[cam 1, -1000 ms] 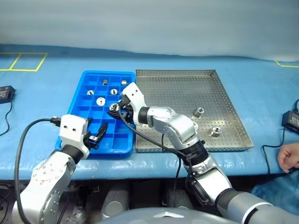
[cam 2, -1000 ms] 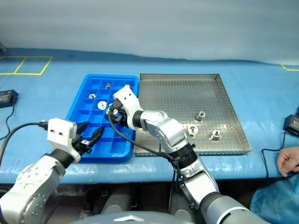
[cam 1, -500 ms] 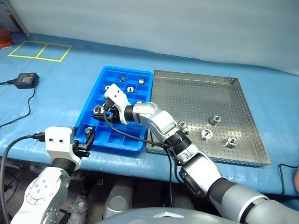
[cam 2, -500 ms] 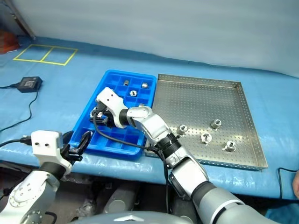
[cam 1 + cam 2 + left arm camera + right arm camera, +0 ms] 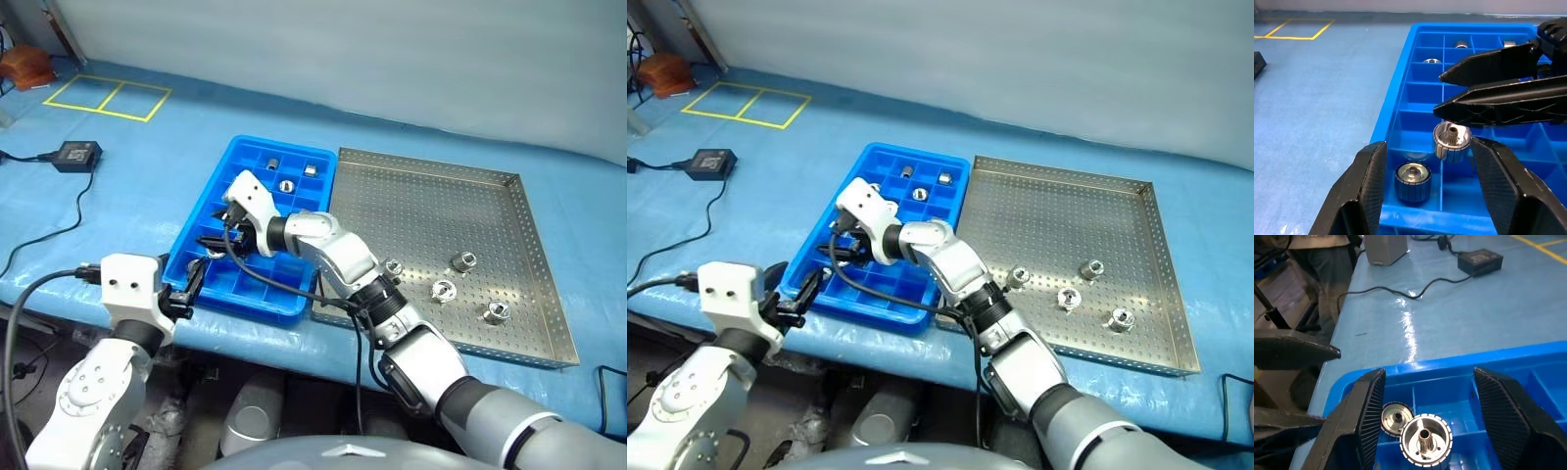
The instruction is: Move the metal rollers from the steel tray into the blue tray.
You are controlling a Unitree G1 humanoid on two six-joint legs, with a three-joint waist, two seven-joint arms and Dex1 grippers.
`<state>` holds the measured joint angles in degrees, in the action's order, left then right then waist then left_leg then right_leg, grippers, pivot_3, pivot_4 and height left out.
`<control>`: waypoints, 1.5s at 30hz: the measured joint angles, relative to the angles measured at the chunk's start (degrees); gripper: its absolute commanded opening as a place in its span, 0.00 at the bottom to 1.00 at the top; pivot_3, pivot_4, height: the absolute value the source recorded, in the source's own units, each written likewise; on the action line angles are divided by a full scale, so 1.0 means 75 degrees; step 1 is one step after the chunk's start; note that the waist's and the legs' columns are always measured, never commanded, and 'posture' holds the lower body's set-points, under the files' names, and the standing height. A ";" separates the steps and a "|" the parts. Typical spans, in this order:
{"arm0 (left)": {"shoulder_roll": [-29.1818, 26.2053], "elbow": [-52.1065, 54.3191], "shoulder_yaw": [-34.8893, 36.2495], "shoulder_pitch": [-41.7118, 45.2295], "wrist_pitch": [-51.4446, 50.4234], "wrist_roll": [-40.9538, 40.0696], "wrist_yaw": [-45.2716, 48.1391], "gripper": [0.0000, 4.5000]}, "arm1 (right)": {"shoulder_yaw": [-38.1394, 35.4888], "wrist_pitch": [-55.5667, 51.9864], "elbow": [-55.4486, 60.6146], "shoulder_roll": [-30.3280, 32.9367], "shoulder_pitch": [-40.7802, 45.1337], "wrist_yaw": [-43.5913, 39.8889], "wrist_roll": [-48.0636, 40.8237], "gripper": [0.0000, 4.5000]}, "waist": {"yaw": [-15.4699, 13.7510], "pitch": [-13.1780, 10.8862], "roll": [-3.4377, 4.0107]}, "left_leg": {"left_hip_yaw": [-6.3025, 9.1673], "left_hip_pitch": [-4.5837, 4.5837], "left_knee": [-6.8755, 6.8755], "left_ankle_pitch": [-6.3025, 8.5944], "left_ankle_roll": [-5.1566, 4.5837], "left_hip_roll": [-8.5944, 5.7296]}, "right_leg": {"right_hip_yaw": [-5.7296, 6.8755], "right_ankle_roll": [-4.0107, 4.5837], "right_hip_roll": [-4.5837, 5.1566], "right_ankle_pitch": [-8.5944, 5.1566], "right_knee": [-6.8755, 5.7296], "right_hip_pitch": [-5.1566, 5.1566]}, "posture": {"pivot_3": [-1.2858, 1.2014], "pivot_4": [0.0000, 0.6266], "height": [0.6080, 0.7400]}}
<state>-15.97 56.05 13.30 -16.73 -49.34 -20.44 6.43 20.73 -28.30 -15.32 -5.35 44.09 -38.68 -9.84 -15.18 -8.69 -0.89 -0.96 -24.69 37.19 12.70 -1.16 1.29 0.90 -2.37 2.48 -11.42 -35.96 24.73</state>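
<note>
The blue tray (image 5: 294, 211) lies left of the steel tray (image 5: 431, 201). Several metal rollers (image 5: 443, 291) rest on the steel tray's perforated floor near its front right. My right gripper (image 5: 1427, 373) hovers open over the blue tray's near left end. Just below its fingers one roller (image 5: 1425, 438) is in the air above the dividers, with another roller (image 5: 1413, 181) in the corner compartment beside it. More rollers (image 5: 286, 185) sit in the far compartments. My left gripper (image 5: 188, 286) stands open at the tray's front left corner, holding nothing.
A black power adapter (image 5: 76, 154) with its cable lies on the blue table cover to the far left. Yellow tape squares (image 5: 108, 96) mark the far left corner. The table's front edge runs just below the blue tray.
The camera has swung left. My right gripper has opened and let go of the roller it carried, which now is falling toward a near compartment. The left gripper has shifted at the same height.
</note>
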 measured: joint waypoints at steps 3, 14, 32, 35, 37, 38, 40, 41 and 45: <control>-0.0061 -0.0180 -0.0194 0.0365 0.0000 -0.0002 0.0105 0.66 | -0.0239 -0.0321 0.0970 0.0297 -0.0176 0.0062 -0.0140 0.67 | 0.0073 0.0001 0.0001 | -0.0002 0.0000 0.0000 -0.0001 0.0001 0.0001 | -0.0002 0.0002 -0.0001 -0.0001 -0.0005 -0.0020 | 0.65 0.24 1.00; -0.0087 -0.1500 -0.0023 0.1050 -0.0822 0.0008 -0.0088 0.66 | -0.0650 -0.1653 0.3567 0.1277 -0.1297 0.0663 -0.0461 0.67 | 0.0782 0.0002 -0.0001 | 0.0004 0.0002 0.0006 -0.0004 0.0001 0.0008 | -0.0005 0.0008 -0.0010 -0.0003 -0.0016 -0.0032 | 0.62 0.24 1.00; 0.0461 -0.2159 0.0110 0.1952 -0.0196 -0.0179 0.0039 0.66 | -0.0964 -0.2038 0.4001 0.1469 -0.1438 0.1214 -0.0823 0.67 | 0.1331 0.0001 -0.0005 | 0.0050 0.0022 0.0019 -0.0020 0.0021 0.0011 | -0.0012 0.0081 -0.0012 -0.0007 -0.0099 -0.0026 | 0.61 0.24 1.00; 0.0429 -0.2074 0.0091 0.2286 0.0150 -0.0526 0.0426 0.66 | -0.1121 -0.2357 0.4476 0.1775 -0.1612 0.1204 -0.1009 0.67 | 0.1292 0.0000 -0.0006 | 0.0059 0.0020 0.0026 -0.0022 0.0025 0.0007 | -0.0004 0.0078 -0.0012 -0.0017 -0.0108 -0.0030 | 0.60 0.24 1.00; 0.0312 -0.2084 -0.0170 0.2564 0.0202 -0.0686 0.0699 0.66 | -0.1120 -0.2585 0.4842 0.2151 -0.1779 0.1194 -0.1042 0.67 | 0.1294 0.0001 -0.0006 | 0.0065 0.0019 0.0037 -0.0022 0.0024 0.0004 | -0.0005 0.0059 -0.0012 -0.0029 -0.0109 -0.0035 | 0.58 0.24 1.00; 0.0223 -0.2118 -0.0361 0.2732 0.0201 -0.0737 0.0854 0.66 | -0.1117 -0.2740 0.5022 0.2413 -0.1887 0.1197 -0.1038 0.67 | 0.1298 0.0000 -0.0006 | 0.0066 0.0017 0.0042 -0.0022 0.0023 0.0002 | -0.0006 0.0056 -0.0011 -0.0029 -0.0109 -0.0035 | 0.58 0.24 1.00; -0.0124 -0.2392 -0.0848 0.3177 0.0212 -0.0744 0.1257 0.66 | -0.1110 -0.3145 0.5286 0.2987 -0.2120 0.1252 -0.0960 0.67 | 0.1321 0.0000 -0.0006 | 0.0064 0.0017 0.0054 -0.0023 0.0020 -0.0002 | -0.0005 0.0054 -0.0010 -0.0029 -0.0112 -0.0039 | 0.57 0.24 1.00; -0.0365 -0.2633 -0.1120 0.3437 0.0246 -0.0715 0.1503 0.66 | -0.1125 -0.3405 0.5388 0.3264 -0.2259 0.1325 -0.0934 0.67 | 0.1343 0.0000 -0.0006 | 0.0059 0.0015 0.0061 -0.0024 0.0019 0.0000 | -0.0004 0.0054 -0.0012 -0.0029 -0.0115 -0.0038 | 0.56 0.24 1.00; -0.0901 -0.3696 -0.1993 0.4200 0.0534 -0.0448 0.2283 0.66 | -0.1331 -0.4008 0.5721 0.3723 -0.2813 0.1346 -0.1059 0.67 | 0.1594 -0.0003 -0.0003 | 0.0054 0.0015 0.0062 -0.0024 0.0017 0.0006 | -0.0016 0.0052 -0.0015 -0.0028 -0.0120 -0.0032 | 0.54 0.24 1.00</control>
<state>-22.73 28.33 -1.65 14.77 -45.34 -23.80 23.55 10.75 -58.37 27.59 22.57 22.99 -28.58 -17.79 -3.22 -8.71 -0.92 -0.56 -24.58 37.65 12.52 -1.03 1.34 0.78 -1.98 2.37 -11.63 -36.86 24.49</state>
